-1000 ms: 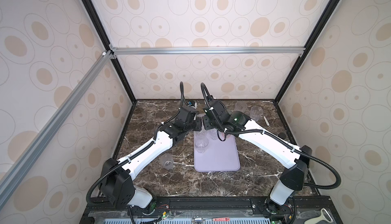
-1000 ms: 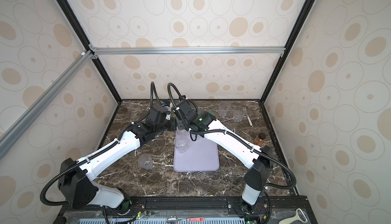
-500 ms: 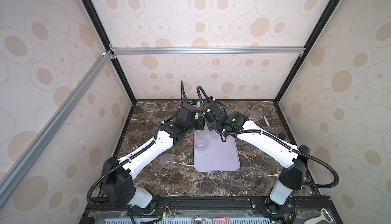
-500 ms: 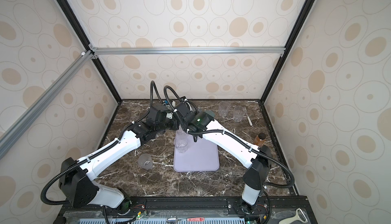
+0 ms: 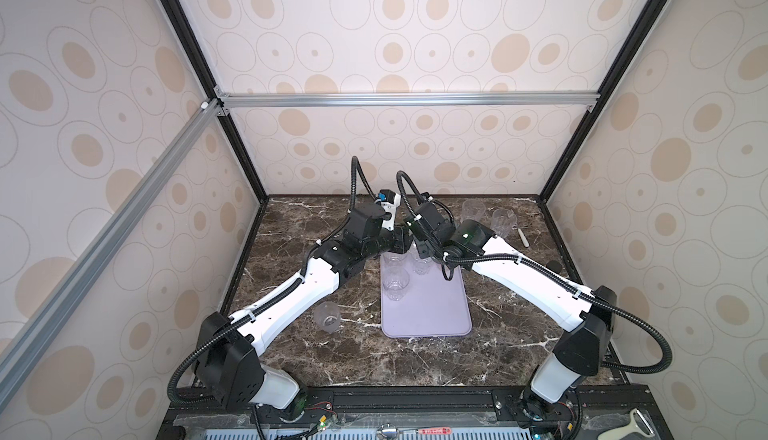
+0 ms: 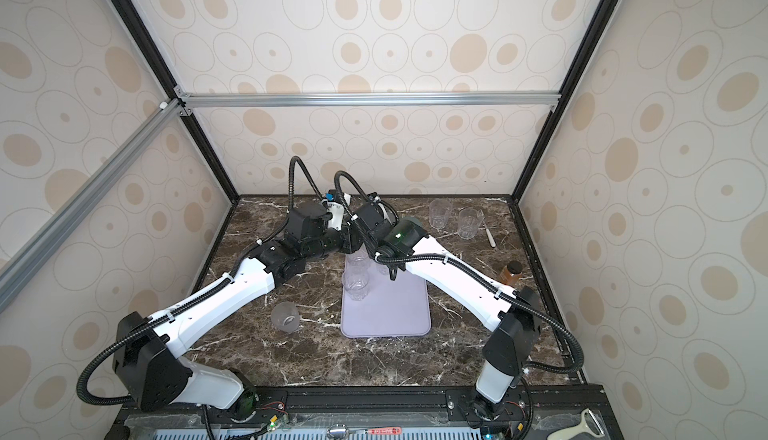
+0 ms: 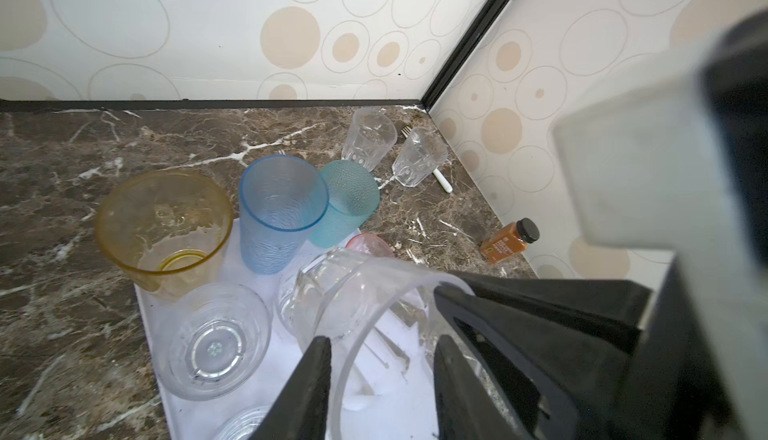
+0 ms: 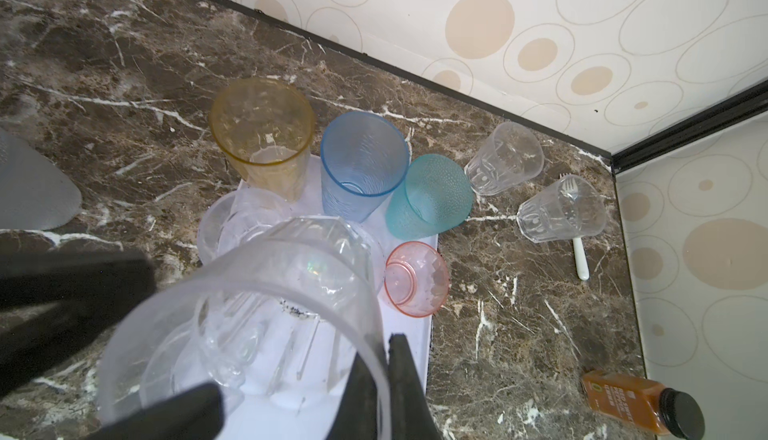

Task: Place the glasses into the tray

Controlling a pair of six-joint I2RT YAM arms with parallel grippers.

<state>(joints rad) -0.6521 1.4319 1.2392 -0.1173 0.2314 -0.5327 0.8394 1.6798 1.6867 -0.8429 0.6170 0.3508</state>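
Observation:
A clear faceted glass (image 8: 291, 276) hangs tilted over the far end of the lavender tray (image 5: 428, 313). My right gripper (image 8: 382, 359) is shut on its rim, one finger inside and one outside. My left gripper (image 7: 382, 346) is open; the same rim (image 7: 353, 292) runs between its spread fingers, close to one. Amber (image 7: 162, 226), blue (image 7: 282, 209), teal (image 7: 349, 201) and pink (image 8: 415, 280) glasses stand at the tray's far end, hidden by the arms in both top views. A short clear glass (image 7: 214, 342) and another clear one (image 5: 397, 284) also stand in the tray.
Two clear glasses (image 5: 472, 211) (image 5: 503, 222) stand on the marble at the far right, beside a white fork (image 5: 523, 236). A frosted glass (image 5: 327, 316) sits left of the tray. An amber bottle (image 6: 511, 272) stands near the right wall.
My left gripper has opened off the clear glass. My right gripper has closed onto its rim. Both arms stayed near the tray's far end.

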